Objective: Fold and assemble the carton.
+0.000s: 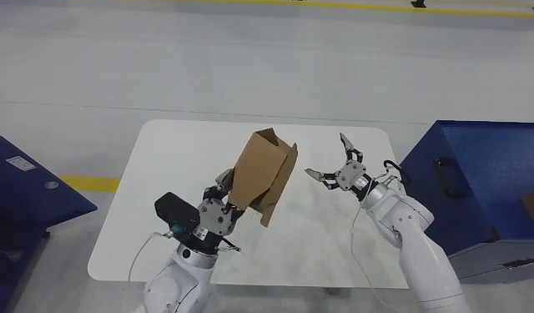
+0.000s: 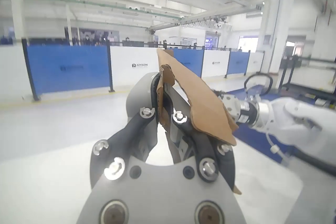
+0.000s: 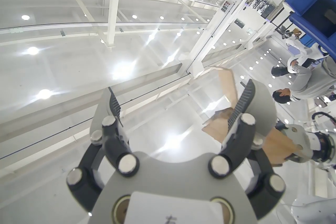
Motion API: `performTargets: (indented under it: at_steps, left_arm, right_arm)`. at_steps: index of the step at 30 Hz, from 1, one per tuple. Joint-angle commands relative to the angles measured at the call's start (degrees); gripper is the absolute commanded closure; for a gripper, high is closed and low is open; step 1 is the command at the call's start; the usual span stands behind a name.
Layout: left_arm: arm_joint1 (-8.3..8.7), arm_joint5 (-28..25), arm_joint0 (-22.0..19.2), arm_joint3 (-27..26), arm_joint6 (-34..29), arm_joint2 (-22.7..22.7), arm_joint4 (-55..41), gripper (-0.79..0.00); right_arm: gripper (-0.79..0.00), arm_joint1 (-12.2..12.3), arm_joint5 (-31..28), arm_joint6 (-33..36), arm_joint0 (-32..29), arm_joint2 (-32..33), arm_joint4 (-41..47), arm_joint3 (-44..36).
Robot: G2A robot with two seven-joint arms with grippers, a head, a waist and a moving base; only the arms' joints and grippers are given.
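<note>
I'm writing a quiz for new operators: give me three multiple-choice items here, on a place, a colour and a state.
1. Where is the carton? A. held up over the table B. flat on it C. on the floor
2. What colour is the table top? A. black B. green C. white
3. How is the right gripper? A. shut on the carton B. open, apart from it C. shut on nothing
Answers: 1 A, the left gripper clamps it in the air; 2 C, its top is white; 3 B, its jaws stand wide beside the carton.
</note>
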Motion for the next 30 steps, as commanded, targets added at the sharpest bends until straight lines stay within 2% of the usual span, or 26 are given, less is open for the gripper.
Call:
performTargets:
  at_steps: [1,5,8,14,17,19,21,25,30]
  left_arm:
    - [-0.64,1.32,-1.89,0.43,-3.15,0.39,-10.98,0.000]
    - [-2.16,7.24,-7.11,5.09,-8.51,0.93,-25.21,0.000]
    - [-3.47,11.90,-10.93,9.13,-13.70,0.85,-40.13,0.000]
    - [-3.61,12.62,-11.49,9.45,-14.10,0.69,-41.60,0.000]
    - [-3.61,12.62,-11.49,9.45,-14.10,0.69,-41.60,0.000]
    - [-3.77,13.22,-11.01,9.55,-14.07,0.74,-42.79,0.000]
    - [-3.97,15.74,-11.16,9.42,-17.20,0.61,-46.11,0.000]
    - [-4.37,23.71,-11.94,9.15,-24.24,-1.64,-56.62,0.000]
    - [-4.62,33.79,-12.52,8.91,-33.90,-6.22,-72.96,0.000]
  right_arm:
    - [-0.785,0.00,0.00,0.00,0.00,0.00,0.00,0.00]
    - [-0.785,0.00,0.00,0.00,0.00,0.00,0.00,0.00]
    - [-0.785,0.00,0.00,0.00,0.00,0.00,0.00,0.00]
    - [-0.785,0.00,0.00,0.00,0.00,0.00,0.00,0.00]
    - [-0.785,0.14,-3.80,1.02,-0.36,0.70,-4.65,-0.45]
    - [-0.785,0.36,-4.64,3.25,0.34,1.66,-7.35,0.78]
    - [-0.785,0.72,-3.66,7.41,1.34,2.72,-9.84,1.90]
    - [-0.785,1.74,-3.65,17.14,2.23,5.86,-16.49,3.33]
    - [-0.785,2.77,-7.55,25.14,2.14,7.59,-26.91,2.27]
